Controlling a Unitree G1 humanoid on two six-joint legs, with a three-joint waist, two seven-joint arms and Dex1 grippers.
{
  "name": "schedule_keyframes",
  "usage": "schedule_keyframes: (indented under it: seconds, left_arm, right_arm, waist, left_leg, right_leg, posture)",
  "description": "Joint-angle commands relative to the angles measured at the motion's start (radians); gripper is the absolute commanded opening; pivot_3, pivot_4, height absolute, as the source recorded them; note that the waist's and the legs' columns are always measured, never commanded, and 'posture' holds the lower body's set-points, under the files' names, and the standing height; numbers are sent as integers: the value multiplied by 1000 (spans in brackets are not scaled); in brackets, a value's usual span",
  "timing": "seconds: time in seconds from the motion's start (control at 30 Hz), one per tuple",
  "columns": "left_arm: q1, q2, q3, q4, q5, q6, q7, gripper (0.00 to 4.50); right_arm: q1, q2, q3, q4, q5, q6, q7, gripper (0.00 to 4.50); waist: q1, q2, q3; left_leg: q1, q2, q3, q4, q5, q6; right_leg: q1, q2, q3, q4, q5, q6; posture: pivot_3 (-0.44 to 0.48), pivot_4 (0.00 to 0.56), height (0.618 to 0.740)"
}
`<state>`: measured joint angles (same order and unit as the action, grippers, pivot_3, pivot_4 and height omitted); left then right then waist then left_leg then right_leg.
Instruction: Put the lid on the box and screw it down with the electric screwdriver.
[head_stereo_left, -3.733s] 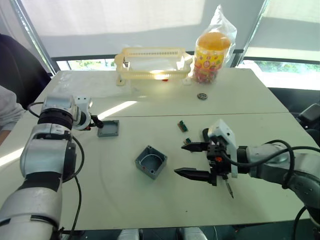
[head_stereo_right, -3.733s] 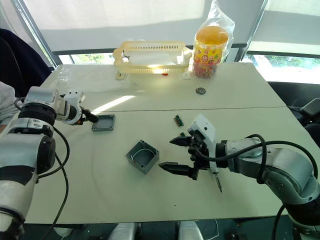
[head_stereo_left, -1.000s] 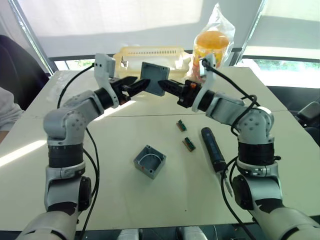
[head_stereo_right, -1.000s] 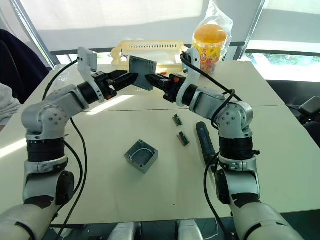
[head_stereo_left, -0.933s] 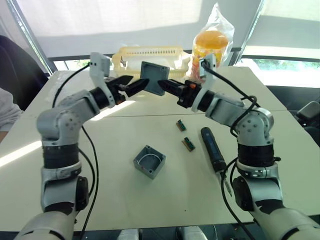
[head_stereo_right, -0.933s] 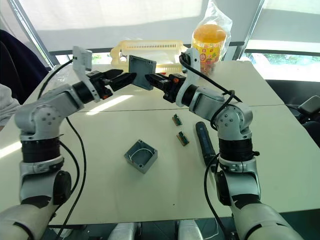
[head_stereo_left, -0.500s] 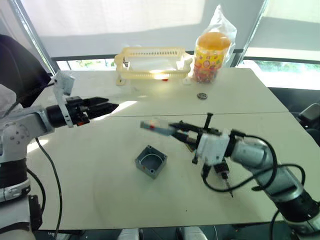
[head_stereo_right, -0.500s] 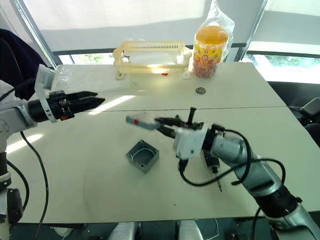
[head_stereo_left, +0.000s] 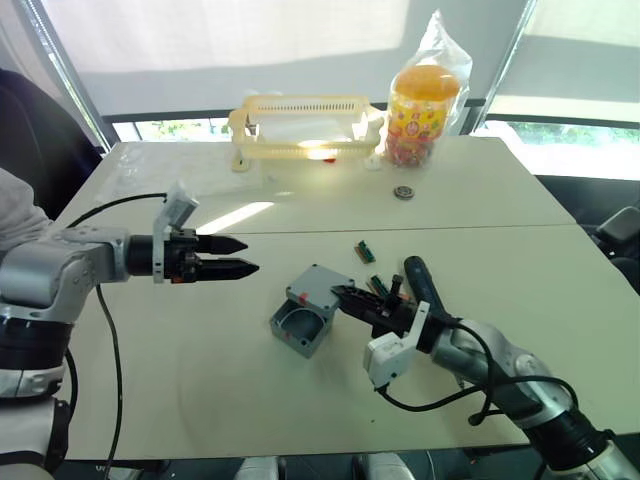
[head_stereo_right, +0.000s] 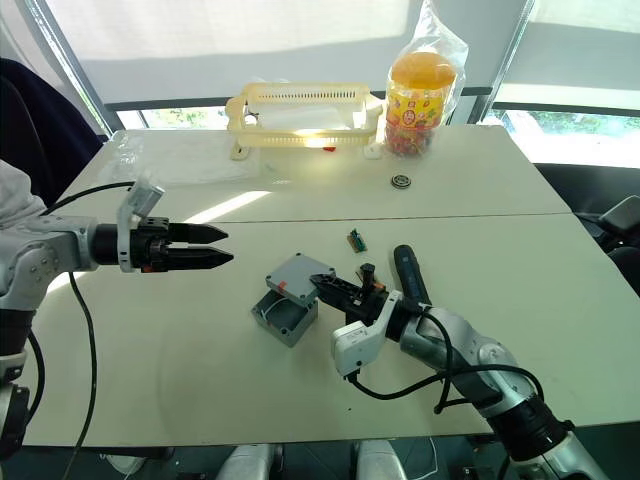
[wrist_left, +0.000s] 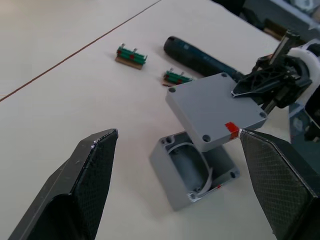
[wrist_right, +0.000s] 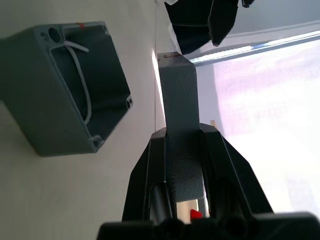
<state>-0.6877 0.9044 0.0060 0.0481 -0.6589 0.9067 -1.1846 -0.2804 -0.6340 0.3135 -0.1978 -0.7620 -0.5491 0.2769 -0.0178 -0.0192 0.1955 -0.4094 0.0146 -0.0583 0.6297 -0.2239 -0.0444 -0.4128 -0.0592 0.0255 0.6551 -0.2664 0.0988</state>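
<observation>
I'm now holding the lid (head_stereo_left: 318, 287) pinched by its edge in my right pincer (head_stereo_left: 343, 295), having just brought it down tilted just above the open box (head_stereo_left: 300, 329), while my left pincer (head_stereo_left: 238, 256), empty and wide open, is drifting right toward the box, so seating it comes next.

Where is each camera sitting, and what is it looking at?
Eye views: on the head, looking down at the table; both arms show.
Left wrist view: looks along the open left claw at the box.
Right wrist view: looks along the right claw pinching the lid.
All share box and lid.
</observation>
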Motion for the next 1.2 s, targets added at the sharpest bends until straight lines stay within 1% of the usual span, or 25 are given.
schedule_keyframes:
  seconds: [0.03,0.27,0.53,0.93,1.2]
  left_arm:
    - [-37,14,-13,-21,16,-27,-46,3981]
    - [-38,5,-14,-30,20,-20,-54,3981]
    - [-21,-14,-16,-70,10,-4,-46,3981]
    - [-13,-42,-24,-99,10,9,-44,3981]
    - [-15,-78,-62,-111,17,-4,-54,3981]
  right_arm:
    - [-10,20,21,-9,-21,-48,-38,172]
    - [-5,49,30,14,-59,-42,-60,172]
    - [-21,53,58,57,-96,-81,-76,172]
    - [-52,74,88,112,-157,-69,-119,172]
    - [-37,62,101,122,-161,-76,-128,172]
  waist:
    - [0,0,0]
    - [-1,0,0]
    - [-1,0,0]
    - [-1,0,0]
    - [0,0,0]
  left_leg:
    - [0,0,0,0,0,0]
    - [0,0,0,0,0,0]
    - [0,0,0,0,0,0]
    - [1,0,0,0,0,0]
    - [1,0,0,1,0,0]
  right_leg:
    - [0,0,0,0,0,0]
    - [0,0,0,0,0,0]
    - [1,0,0,0,0,0]
    - [1,0,0,0,0,0]
    - [2,0,0,0,0,0]
  posture:
    - [0,150,740]
    - [0,150,740]
    - [0,150,740]
    - [0,150,740]
    - [0,150,740]
